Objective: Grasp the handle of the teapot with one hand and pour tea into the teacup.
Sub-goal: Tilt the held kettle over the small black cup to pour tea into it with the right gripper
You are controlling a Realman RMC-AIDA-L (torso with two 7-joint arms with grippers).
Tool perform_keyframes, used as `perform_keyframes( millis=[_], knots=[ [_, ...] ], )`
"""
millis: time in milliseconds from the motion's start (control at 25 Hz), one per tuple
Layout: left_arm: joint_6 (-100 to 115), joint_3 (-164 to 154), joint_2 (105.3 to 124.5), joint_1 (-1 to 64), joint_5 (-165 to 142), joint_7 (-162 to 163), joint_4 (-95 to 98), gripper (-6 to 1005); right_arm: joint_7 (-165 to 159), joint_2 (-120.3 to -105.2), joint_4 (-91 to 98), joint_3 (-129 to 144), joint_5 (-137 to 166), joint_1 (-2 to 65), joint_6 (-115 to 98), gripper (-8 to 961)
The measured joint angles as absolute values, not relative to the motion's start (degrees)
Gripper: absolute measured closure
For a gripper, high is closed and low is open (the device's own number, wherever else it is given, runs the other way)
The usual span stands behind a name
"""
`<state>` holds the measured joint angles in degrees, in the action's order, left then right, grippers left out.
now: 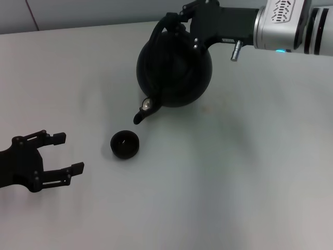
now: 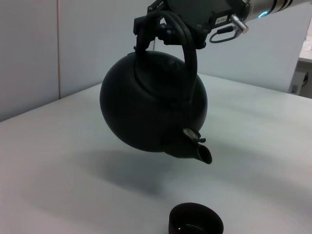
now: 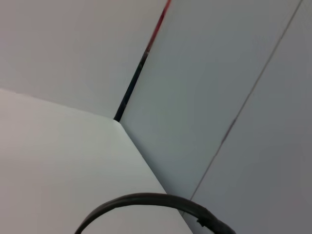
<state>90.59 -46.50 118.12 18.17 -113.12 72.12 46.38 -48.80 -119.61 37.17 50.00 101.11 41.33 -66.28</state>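
The round matte black teapot [image 1: 174,67] hangs in the air, tilted with its spout [image 1: 141,113] pointing down toward the teacup. My right gripper [image 1: 182,21] is shut on the arched black handle [image 1: 165,25] at the top. The small dark teacup [image 1: 125,144] stands on the white table, just below and in front of the spout tip, apart from it. The left wrist view shows the tilted teapot [image 2: 151,107], its handle [image 2: 187,53] and the teacup [image 2: 196,224] below the spout. The right wrist view shows only an arc of the handle [image 3: 146,200]. My left gripper [image 1: 65,153] rests open and empty at the lower left.
The white table [image 1: 234,182] reaches to a pale wall at the back [image 1: 78,13]. The right arm's silver forearm [image 1: 283,23] comes in from the upper right.
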Motion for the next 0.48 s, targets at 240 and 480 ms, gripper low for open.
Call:
perform_keyframes(
  millis=[240, 480],
  knots=[
    [90.34, -46.49, 118.22, 18.25, -113.12, 72.24, 46.28, 139, -48.69, -119.65, 38.55, 51.23, 101.07, 41.27, -66.27, 863],
    [90.22, -46.49, 118.21, 18.42, -112.9, 72.76, 46.24, 139, -48.69, -119.69, 39.79, 53.34, 101.06, 41.06, -65.24, 863]
  ],
)
